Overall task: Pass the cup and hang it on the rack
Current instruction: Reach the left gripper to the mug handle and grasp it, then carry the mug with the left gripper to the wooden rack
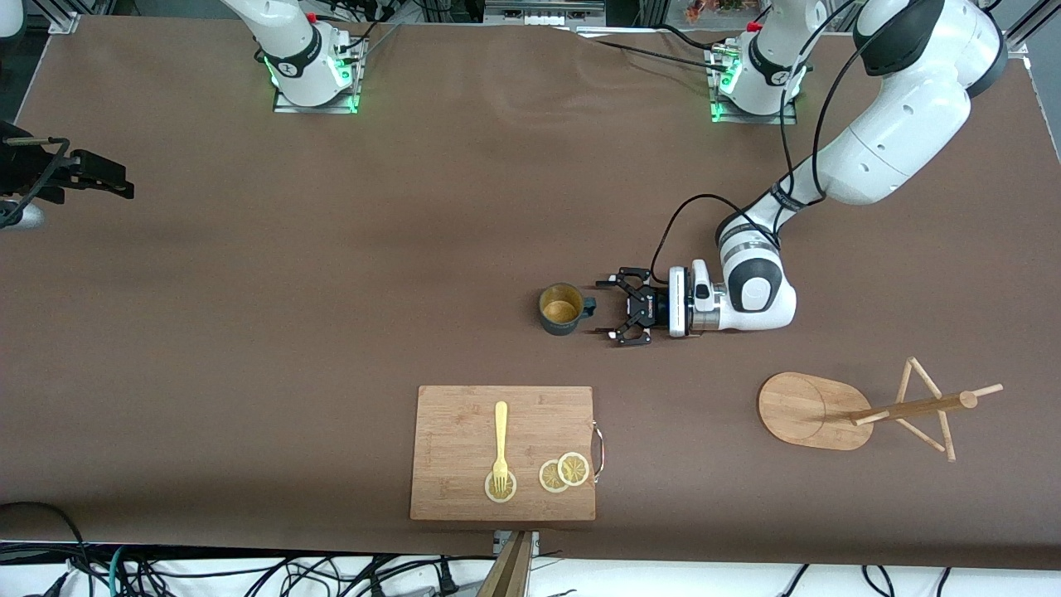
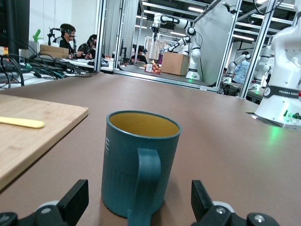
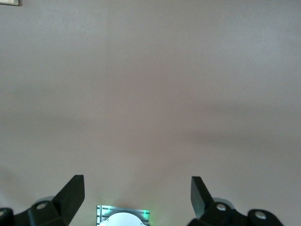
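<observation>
Right gripper point(image 1: 124, 189) waits over the worktop's point(image 1: 331, 290) right-arm end, fingers spread, empty. One cutting board point(image 1: 464, 489): one fork point(image 1: 500, 444), three lemon slices point(image 1: 564, 473). One cup point(image 1: 562, 309) upright mid-worktop, handle toward left gripper point(image 1: 603, 308), fingers spread, not gripping. One rack point(image 1: 816, 410) standing upright.

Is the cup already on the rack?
No, the cup stands upright on the table, apart from the rack, which also stands upright.
</observation>
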{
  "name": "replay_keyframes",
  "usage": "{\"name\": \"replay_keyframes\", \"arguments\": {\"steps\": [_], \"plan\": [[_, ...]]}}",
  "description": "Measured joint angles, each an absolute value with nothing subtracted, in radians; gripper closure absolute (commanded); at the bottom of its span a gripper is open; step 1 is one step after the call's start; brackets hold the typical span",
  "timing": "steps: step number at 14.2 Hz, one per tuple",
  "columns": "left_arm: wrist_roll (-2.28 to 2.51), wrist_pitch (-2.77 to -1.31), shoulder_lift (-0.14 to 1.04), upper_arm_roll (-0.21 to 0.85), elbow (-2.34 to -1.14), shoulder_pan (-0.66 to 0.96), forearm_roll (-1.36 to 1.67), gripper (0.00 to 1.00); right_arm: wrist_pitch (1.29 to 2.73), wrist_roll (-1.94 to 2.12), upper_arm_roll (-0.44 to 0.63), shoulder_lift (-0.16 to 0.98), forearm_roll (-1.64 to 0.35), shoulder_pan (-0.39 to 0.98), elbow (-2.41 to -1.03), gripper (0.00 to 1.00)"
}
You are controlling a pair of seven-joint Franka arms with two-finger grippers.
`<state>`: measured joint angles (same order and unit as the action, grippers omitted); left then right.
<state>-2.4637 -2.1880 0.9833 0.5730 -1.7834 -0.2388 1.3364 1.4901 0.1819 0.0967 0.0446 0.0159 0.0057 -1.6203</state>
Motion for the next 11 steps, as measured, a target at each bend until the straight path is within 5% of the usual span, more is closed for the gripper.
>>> {"name": "replay_keyframes", "arguments": {"steps": [5, 11], "plan": [[-2.492, -2.218, 1.014, 0.573, -1.757, -0.211, 1.358, 0.21, 1.476, 0.181, 0.097, 0.045, 0.016, 0.004, -1.620, 0.00], [-2.503, -2.223, 1.017, 0.573, -1.747, -0.199, 1.361, 0.71, 1.471, 0.177, 0.097, 0.045, 0.016, 0.004, -1.620, 0.00]]}}
